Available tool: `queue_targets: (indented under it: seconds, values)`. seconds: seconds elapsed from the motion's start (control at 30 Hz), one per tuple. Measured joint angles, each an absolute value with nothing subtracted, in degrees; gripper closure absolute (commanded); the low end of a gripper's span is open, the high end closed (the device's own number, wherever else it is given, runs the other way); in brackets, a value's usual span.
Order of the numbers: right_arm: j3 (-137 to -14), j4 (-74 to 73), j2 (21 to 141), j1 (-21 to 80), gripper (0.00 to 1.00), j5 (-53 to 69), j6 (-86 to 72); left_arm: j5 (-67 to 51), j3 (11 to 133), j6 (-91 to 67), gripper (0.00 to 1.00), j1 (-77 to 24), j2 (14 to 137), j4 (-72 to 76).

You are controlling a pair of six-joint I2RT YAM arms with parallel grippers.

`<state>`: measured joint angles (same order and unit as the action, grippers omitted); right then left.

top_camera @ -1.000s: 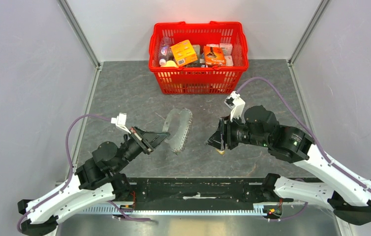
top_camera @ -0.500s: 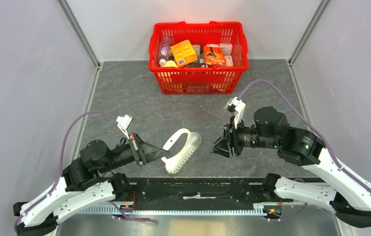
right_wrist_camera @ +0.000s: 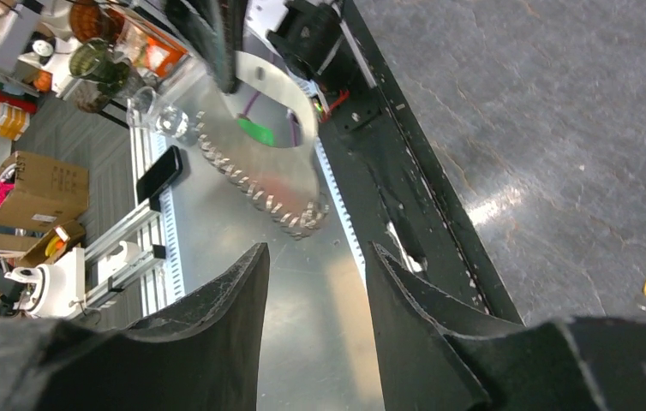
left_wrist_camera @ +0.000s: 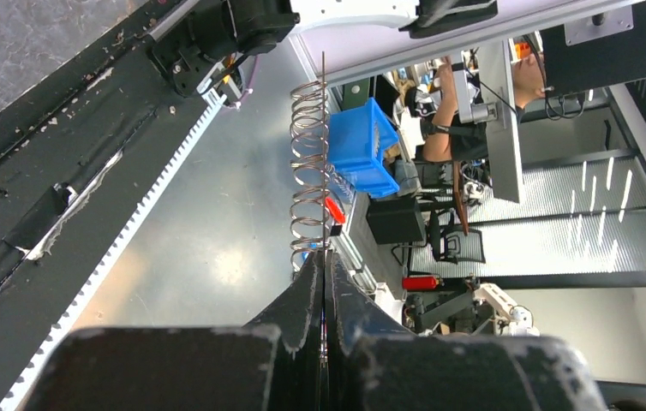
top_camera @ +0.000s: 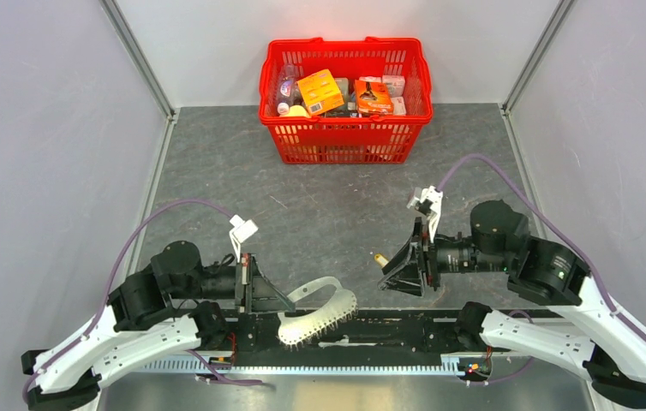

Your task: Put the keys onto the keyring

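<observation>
Keyring (top_camera: 320, 318) hangs high over the black base rail (top_camera: 405, 330), at the near edge of the grey surface (top_camera: 320, 197). At the far edge sits a red basket (top_camera: 345, 141) stuffed with orange boxes, their print too small to read. Left gripper (top_camera: 290, 301) has its jaws pressed tight on the keyring's pale strap, a wire coil running along one edge. Right gripper (top_camera: 385, 282) points toward it, jaws spread, nothing between them. Yellow key tag (top_camera: 379, 257) lies on the surface just beside the right gripper. In the right wrist view, a green tag (right_wrist_camera: 255, 131) shows against the strap.
</observation>
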<state>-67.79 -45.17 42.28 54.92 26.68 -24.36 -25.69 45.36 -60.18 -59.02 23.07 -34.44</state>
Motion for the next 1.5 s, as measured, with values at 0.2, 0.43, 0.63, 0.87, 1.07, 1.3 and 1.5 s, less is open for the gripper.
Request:
queue_targets:
  seconds: [0.2, 0.43, 0.63, 0.87, 1.07, 1.3, 1.5]
  values:
    - [-62.76, -44.99, 42.83, 54.92, 0.48, 26.57, -25.04, -28.93, 42.48, -59.11, 0.98, -59.02, 25.15, -32.25]
    - [-57.41, -42.83, 41.19, 54.92, 0.48, 29.67, -25.47, -30.87, 39.97, -58.85, 0.98, -59.02, 28.29, -30.55]
    - [-56.99, -41.91, 40.73, 54.92, 0.46, 30.30, -25.36, -31.66, 39.97, -58.85, 0.98, -59.02, 29.43, -28.73]
    - [-53.80, -41.06, 42.48, 54.92, 0.47, 29.21, -25.19, -31.66, 39.99, -58.92, 0.98, -59.02, 31.14, -28.01]
    - [-51.29, -40.64, 42.70, 54.92, 0.47, 29.74, -24.82, -31.66, 39.99, -58.94, 0.98, -59.02, 31.14, -27.40]
    - [-49.95, -39.48, 41.54, 54.92, 0.46, 30.96, -24.86, -31.64, 39.99, -58.96, 0.98, -59.02, 31.29, -27.29]
    - [-49.06, -37.58, 40.60, 54.92, 0.46, 32.36, -25.52, -31.57, 39.99, -59.05, 0.98, -59.02, 31.35, -27.31]
